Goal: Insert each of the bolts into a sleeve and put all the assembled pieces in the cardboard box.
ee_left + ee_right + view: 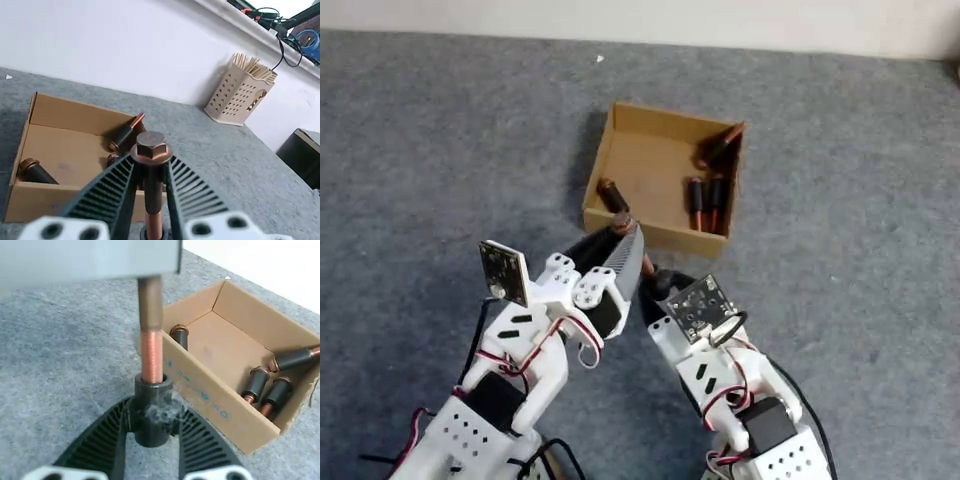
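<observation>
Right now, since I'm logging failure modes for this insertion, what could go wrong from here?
Only the tip of the bolt sits in the sleeve; a slight tilt could bind the threads and twist the sleeve in the right jaws.
The left jaws pinch the bolt just under its head; pushing down might make it slip.
The cardboard box wall stands close beside the sleeve; a sideways move could bump it.

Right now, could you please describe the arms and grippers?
The left arm and right arm are white shells with black motors and red, white and black wires. The left gripper and right gripper have dark ribbed fingers on white bases.
</observation>
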